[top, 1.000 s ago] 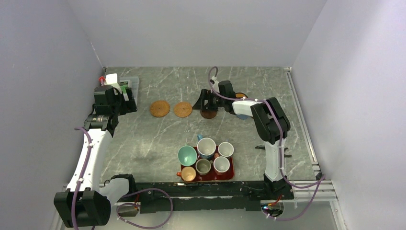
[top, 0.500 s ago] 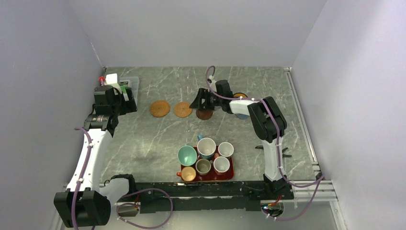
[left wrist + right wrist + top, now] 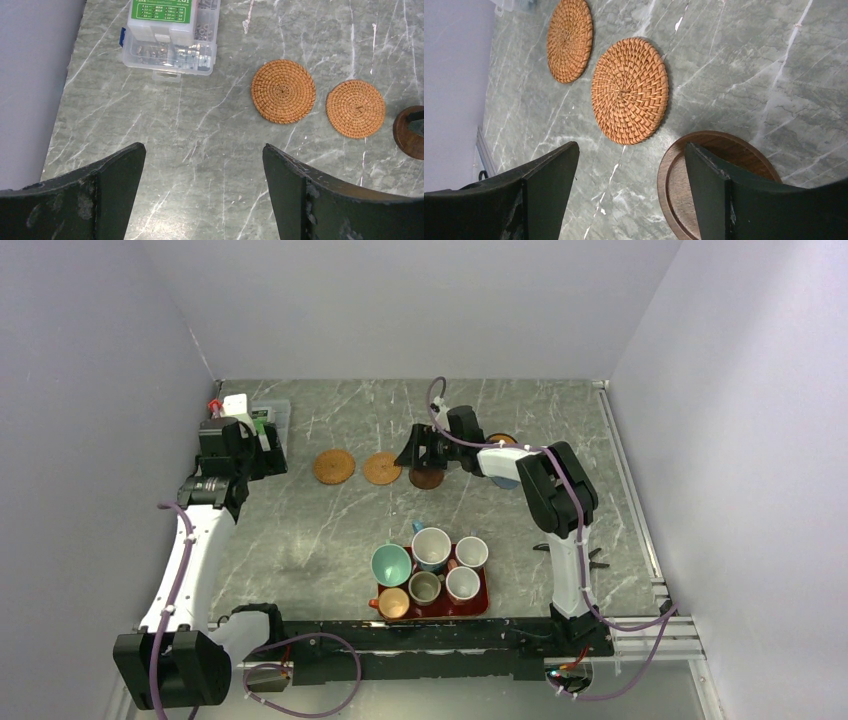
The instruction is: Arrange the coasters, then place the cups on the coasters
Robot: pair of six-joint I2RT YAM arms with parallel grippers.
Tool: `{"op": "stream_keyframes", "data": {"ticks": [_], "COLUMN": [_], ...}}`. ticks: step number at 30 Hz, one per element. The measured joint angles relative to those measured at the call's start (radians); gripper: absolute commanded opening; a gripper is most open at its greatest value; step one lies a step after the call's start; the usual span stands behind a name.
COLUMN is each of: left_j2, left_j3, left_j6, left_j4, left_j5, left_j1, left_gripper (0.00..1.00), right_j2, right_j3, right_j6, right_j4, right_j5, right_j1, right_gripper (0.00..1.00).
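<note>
Two woven orange-tan coasters (image 3: pixel 333 466) (image 3: pixel 381 468) lie side by side at mid-table. A dark brown coaster (image 3: pixel 427 478) lies just right of them. My right gripper (image 3: pixel 631 150) is open and low; one finger lies over the brown coaster (image 3: pixel 674 190) and the other over bare table, with the nearer woven coaster (image 3: pixel 629 91) just ahead. Behind the right arm a black, orange-ringed coaster (image 3: pixel 503 439) and a blue-grey one (image 3: pixel 505 482) peek out. Several cups (image 3: pixel 431 545) stand on a red tray (image 3: pixel 484 605). My left gripper (image 3: pixel 204 150) hangs open over bare table, left of the woven coasters (image 3: pixel 283 91).
A clear plastic parts box (image 3: pixel 170 35) with a green label sits at the far left corner beside the wall. The red tray stands near the front edge, between the arm bases. A rail (image 3: pixel 630 490) runs along the table's right side.
The right gripper and the dark brown coaster have shifted slightly left, closer to the woven coasters. The left arm has barely moved.
</note>
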Motion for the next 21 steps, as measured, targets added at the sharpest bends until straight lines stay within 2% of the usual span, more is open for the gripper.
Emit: {"op": "stream_keyframes", "data": {"ticks": [8,15,21], "left_j2": [0.004,0.004,0.004], "left_j3": [0.0,0.0,0.0], "left_j6": [0.0,0.0,-0.003], "left_j4": [-0.001,-0.002,-0.003], "left_j5": [0.0,-0.001,-0.001], "left_j1": [0.0,0.0,0.0], "left_gripper": [0.93,0.93,0.93], "right_j2": [-0.045,-0.243,-0.437], "right_j3": [0.001,-0.013,-0.029], "right_j6": [-0.014,-0.078,-0.173], "right_j4": [-0.054,-0.118,-0.245], "right_j5": [0.004,0.043,0.182], "right_j1": [-0.005,-0.048,-0.151], "right_gripper": [0.86,0.89,0.91]}}
